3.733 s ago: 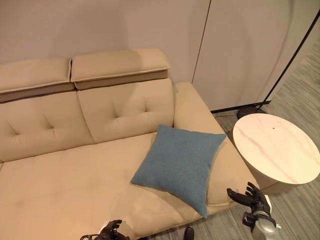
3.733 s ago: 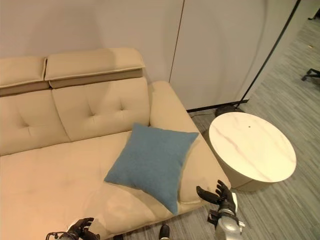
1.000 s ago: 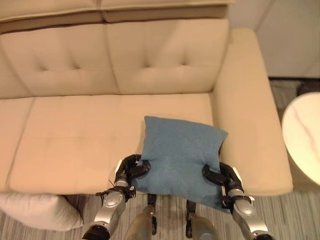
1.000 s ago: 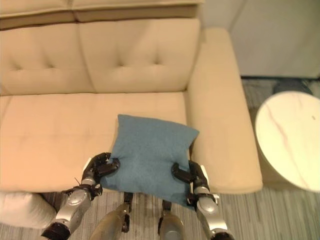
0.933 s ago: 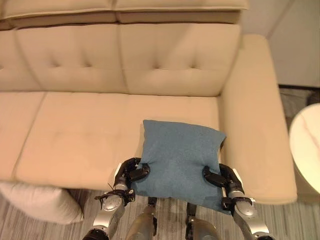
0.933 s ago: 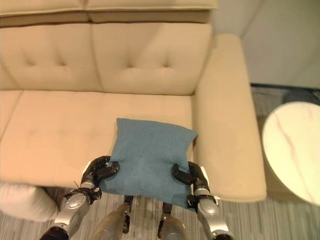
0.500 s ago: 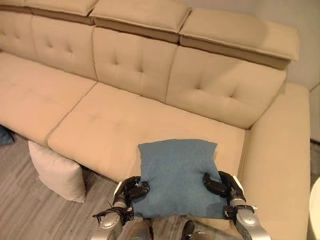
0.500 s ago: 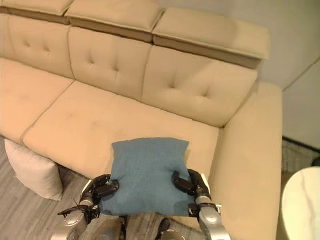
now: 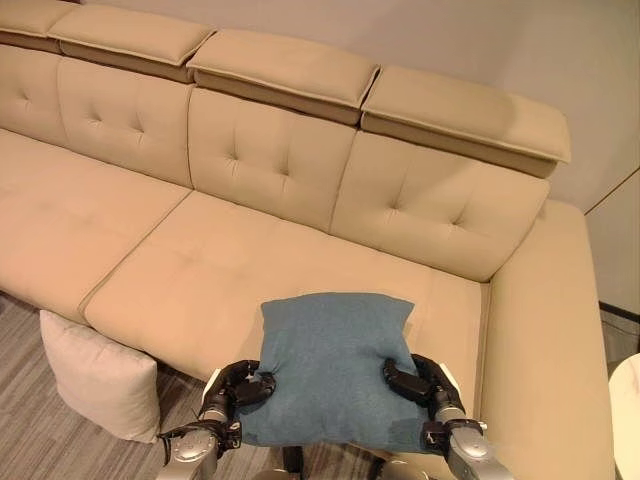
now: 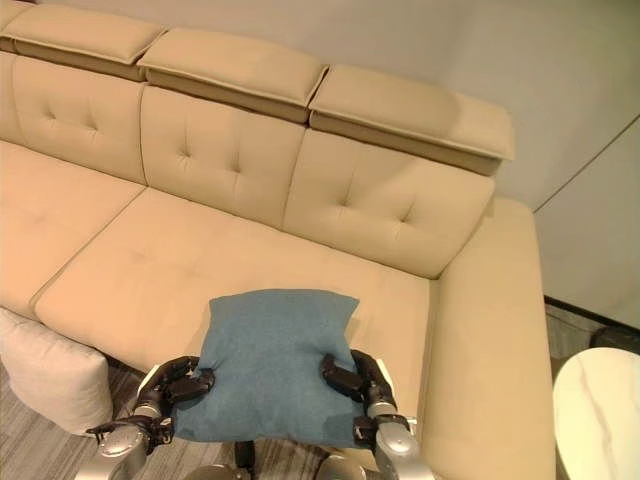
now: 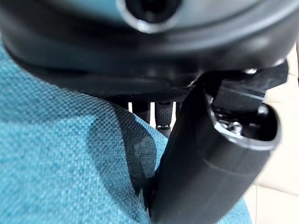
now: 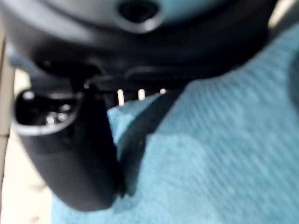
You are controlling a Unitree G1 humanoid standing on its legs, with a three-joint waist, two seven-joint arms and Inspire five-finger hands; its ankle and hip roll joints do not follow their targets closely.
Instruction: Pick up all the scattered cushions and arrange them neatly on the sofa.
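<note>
1. Beige sofa (image 9: pixel 230 250) runs from far left to right against a plain wall; its seat carries no cushion resting free.
2. Blue cushion (image 9: pixel 335 365) hangs over the near seat edge at the right end, pinched at its left side by the left robot hand (image 9: pixel 240 386) and at its right side by the right robot hand (image 9: pixel 418 378), thumbs curled onto the fabric.
3. Judged progress: this cushion is in hand but not yet set against the backrest.
4. White cushion (image 9: pixel 98 378) leans on the floor against the sofa front, to the left; it is left to collect.
5. Round table (image 10: pixel 600 415) stands at the far right, clear of the placing path.
</note>
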